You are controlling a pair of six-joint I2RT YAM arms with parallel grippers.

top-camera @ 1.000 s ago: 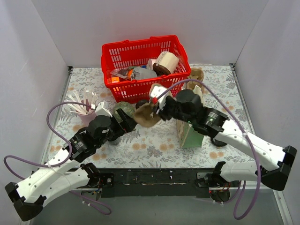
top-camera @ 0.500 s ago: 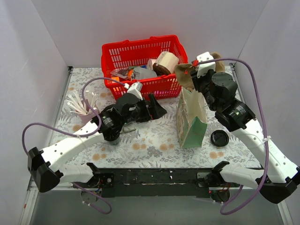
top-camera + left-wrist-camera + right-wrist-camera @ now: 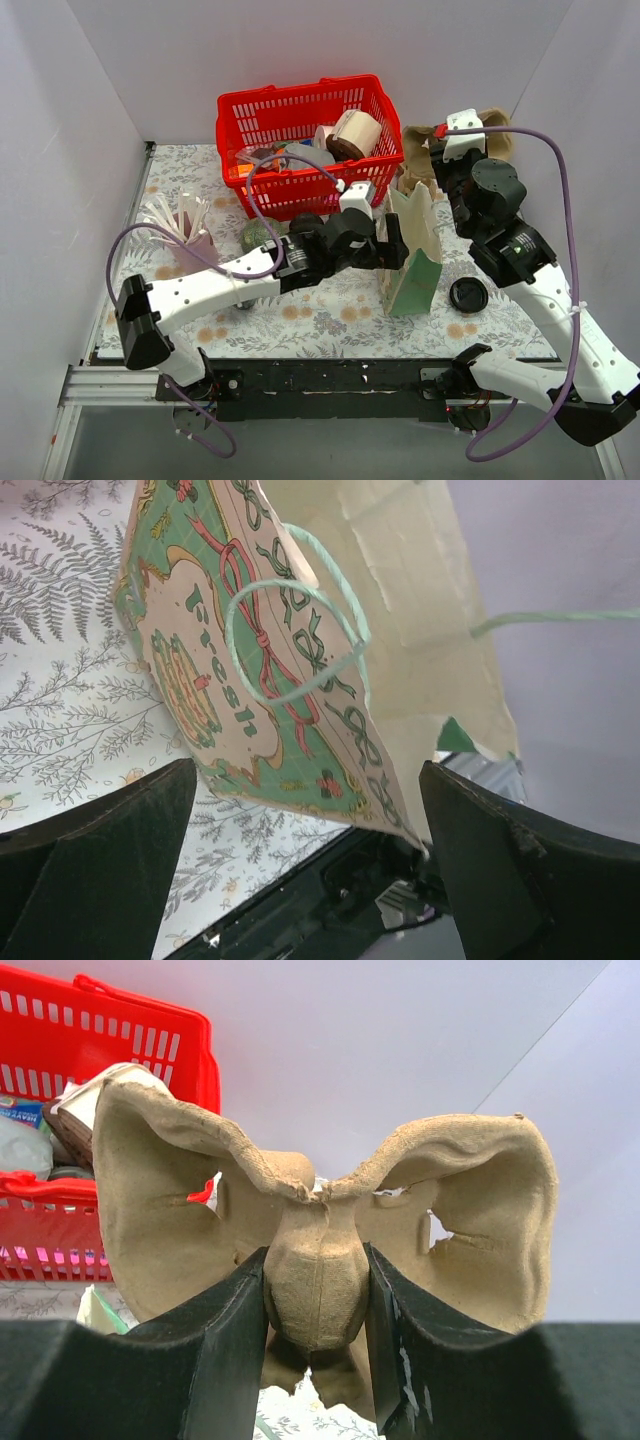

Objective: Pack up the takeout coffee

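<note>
Right gripper (image 3: 315,1295) is part closed, fingers (image 3: 225,1350) pinching the centre post of the pulp cup carrier (image 3: 470,1210). The carrier is in the air with both cup wings spread, up near the back right corner, above and behind the bag (image 3: 412,265).

Left gripper (image 3: 305,780) is wide open and holds nothing. The bag's near edge sits between its jaws, and no contact shows. The bag stands on the table, tilted in the left wrist view, with the string handle (image 3: 300,630) looping loose over its printed face.

The red basket (image 3: 297,92) is just left of the bag, with a paper cup (image 3: 355,132) lying in it. A black lid (image 3: 468,295) sits on the table right of the bag.

Risks:
- The bag mouth looks narrow and the carrier wide, so a wing could catch the rim and fold or tip the bag, which nothing is bracing.
- The handle could snag a finger.
- The thin post grip could let the carrier swing.

Hidden or unclear:
- The bag's inside can't be seen.
- Can't tell whether the cup has coffee in it.
- The carrier's lower half is behind the right fingers.
- The dark round thing left of the left arm is unclear.
</note>
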